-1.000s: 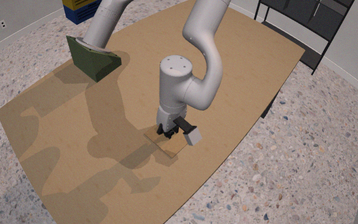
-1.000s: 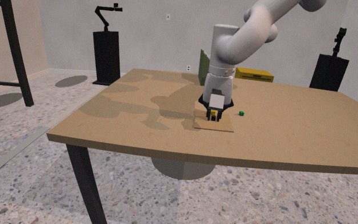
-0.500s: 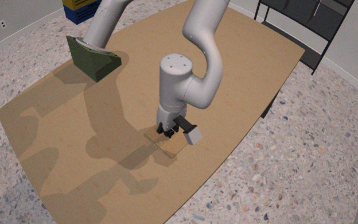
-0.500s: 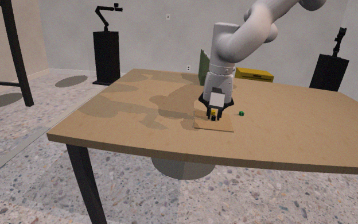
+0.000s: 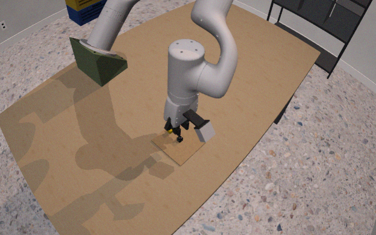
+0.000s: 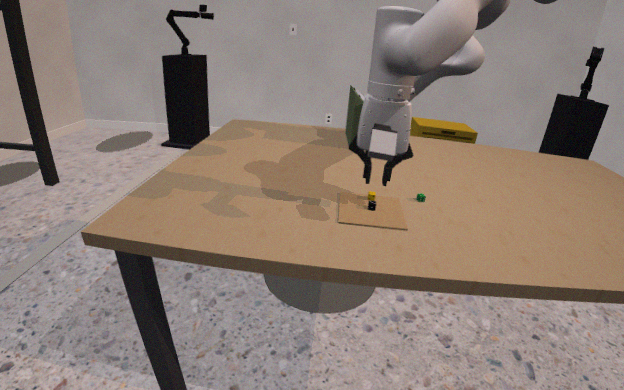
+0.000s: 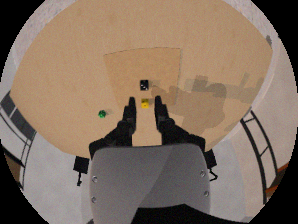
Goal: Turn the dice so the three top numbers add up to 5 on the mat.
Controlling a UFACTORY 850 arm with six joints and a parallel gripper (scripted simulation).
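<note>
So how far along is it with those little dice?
Partly there. The yellow die and black die sit on the mat. The gripper hangs above them, open and empty. The green die lies off the mat on the table. The top numbers are too small to read.
</note>
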